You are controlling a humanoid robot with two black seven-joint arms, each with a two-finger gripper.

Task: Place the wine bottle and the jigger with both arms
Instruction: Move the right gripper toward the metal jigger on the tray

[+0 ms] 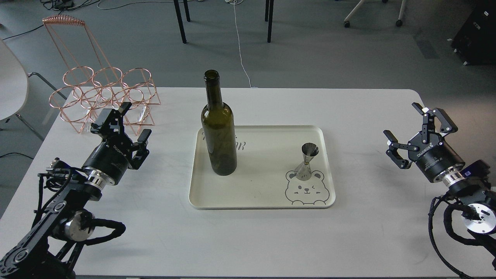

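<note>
The wine bottle (218, 128), dark olive-green and uncorked, stands upright on the left part of a cream tray (263, 193). The steel jigger (307, 162) stands upright on the tray's right part, just above a printed bear face. My left gripper (135, 122) hovers over the table well left of the tray, open and empty. My right gripper (403, 126) is far right of the tray, fingers spread wide with nothing between them. Neither gripper touches anything.
A copper wire bottle rack (102, 95) stands at the table's back left corner, close behind my left gripper. The white table (360, 112) ends near my right arm. Chair and table legs stand on the floor beyond.
</note>
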